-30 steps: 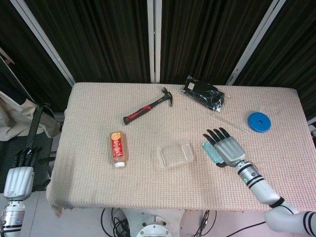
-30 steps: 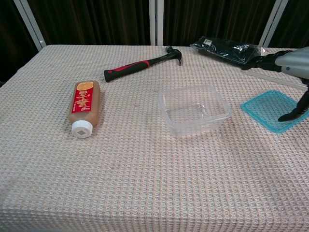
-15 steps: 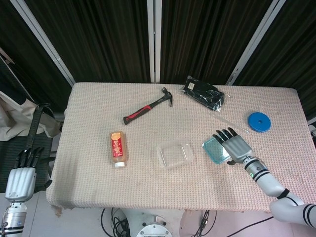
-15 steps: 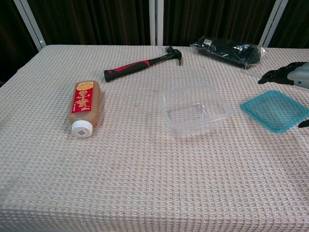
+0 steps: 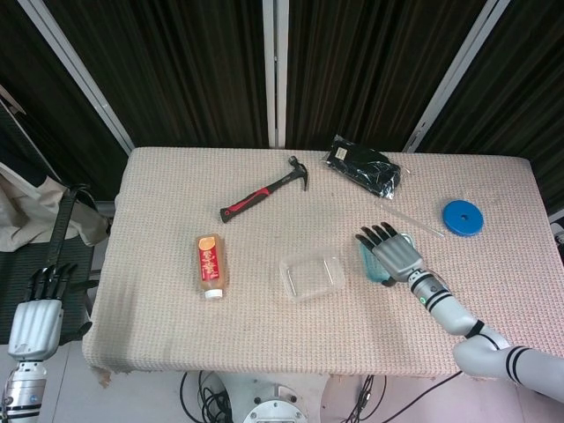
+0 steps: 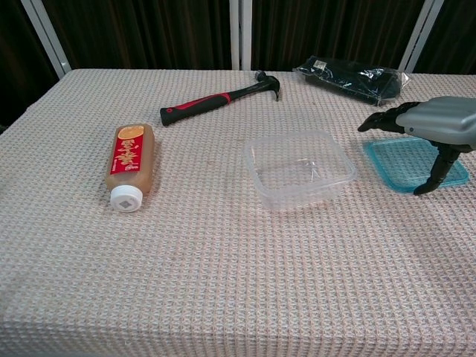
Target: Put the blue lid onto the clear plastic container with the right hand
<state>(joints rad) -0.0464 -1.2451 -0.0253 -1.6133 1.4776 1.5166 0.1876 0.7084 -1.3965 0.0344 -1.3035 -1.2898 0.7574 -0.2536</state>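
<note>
The clear plastic container (image 5: 311, 276) (image 6: 301, 169) stands open and empty near the table's middle. Just to its right the blue lid (image 5: 364, 261) (image 6: 394, 160) lies flat on the cloth, a small gap between them. My right hand (image 5: 394, 254) (image 6: 435, 126) is spread over the lid, fingers stretched toward the container and the thumb pointing down at the lid's near edge. It covers most of the lid in the head view; no grip on it shows. My left hand (image 5: 33, 319) hangs open off the table at the lower left.
A sauce bottle (image 5: 210, 262) (image 6: 130, 160) lies left of the container. A red-handled hammer (image 5: 264, 196) (image 6: 219, 100) and a black pouch (image 5: 363, 167) (image 6: 349, 78) lie at the back. A blue disc (image 5: 463, 217) sits at the far right.
My right hand swung out to the right, then came back left over the lid. The lid has slid a little closer to the container. The left hand has stayed put.
</note>
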